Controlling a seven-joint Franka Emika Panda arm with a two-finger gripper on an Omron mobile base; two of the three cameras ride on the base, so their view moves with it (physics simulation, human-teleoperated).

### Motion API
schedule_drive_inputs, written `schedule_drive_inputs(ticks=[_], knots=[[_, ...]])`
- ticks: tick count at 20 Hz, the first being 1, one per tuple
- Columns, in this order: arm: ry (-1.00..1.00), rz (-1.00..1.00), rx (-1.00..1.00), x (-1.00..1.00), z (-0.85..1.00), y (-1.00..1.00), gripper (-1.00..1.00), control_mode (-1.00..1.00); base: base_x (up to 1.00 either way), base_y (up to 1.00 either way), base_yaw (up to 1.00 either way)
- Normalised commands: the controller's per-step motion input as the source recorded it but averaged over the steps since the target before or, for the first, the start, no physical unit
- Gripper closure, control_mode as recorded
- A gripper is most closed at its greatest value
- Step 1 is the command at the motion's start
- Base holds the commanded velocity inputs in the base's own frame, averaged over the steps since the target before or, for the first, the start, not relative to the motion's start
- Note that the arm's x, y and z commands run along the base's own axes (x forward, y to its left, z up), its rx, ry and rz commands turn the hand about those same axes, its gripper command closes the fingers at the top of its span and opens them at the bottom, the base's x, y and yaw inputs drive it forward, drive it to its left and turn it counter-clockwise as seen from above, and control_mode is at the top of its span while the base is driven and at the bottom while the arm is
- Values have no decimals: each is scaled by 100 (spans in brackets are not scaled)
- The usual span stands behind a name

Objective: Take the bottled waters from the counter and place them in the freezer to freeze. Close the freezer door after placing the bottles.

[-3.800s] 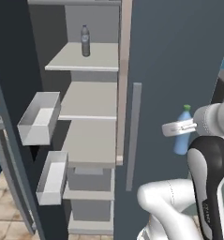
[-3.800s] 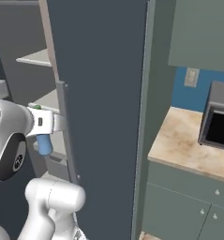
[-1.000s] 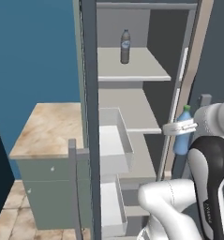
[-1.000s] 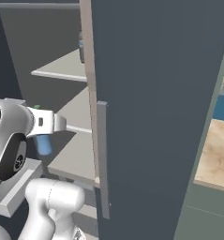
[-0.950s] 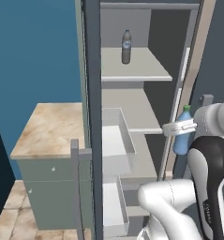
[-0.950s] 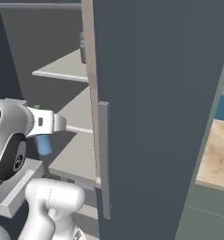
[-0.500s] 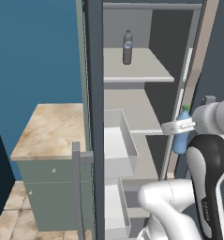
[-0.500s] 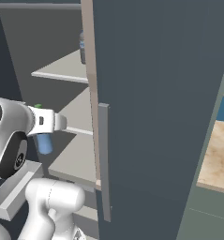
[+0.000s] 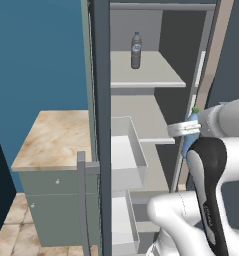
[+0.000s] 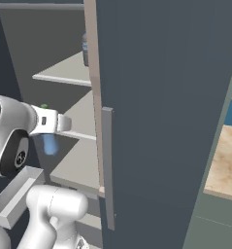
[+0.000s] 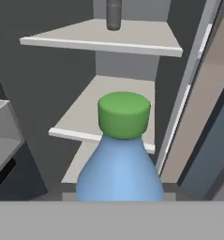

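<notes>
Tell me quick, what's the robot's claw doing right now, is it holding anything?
Gripper: shut on the light blue bottle with the green cap, held in front of the open freezer.

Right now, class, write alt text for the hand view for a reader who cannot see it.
A light blue bottle with a green cap fills the foreground, facing the open freezer. Beyond it are light grey shelves; the grey bottle stands on the upper one.
</notes>
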Motion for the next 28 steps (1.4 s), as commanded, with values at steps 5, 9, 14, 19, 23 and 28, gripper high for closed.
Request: schedule_drive_inputs(ticks=[5, 9, 14, 19, 23, 28], knots=[[2, -32, 0, 61, 27, 4, 100, -100, 0, 0, 0], [-1, -8, 2, 29, 52, 0, 100, -100, 0, 0, 0], [-2, 8, 0, 24, 44, -1, 100, -100, 0, 0, 0], [-18, 12, 0, 14, 12, 0, 100, -100, 0, 0, 0], [-20, 9, 0, 19, 7, 0, 100, -100, 0, 0, 0], [-16, 0, 0, 19, 18, 2, 100, -100, 0, 0, 0]])
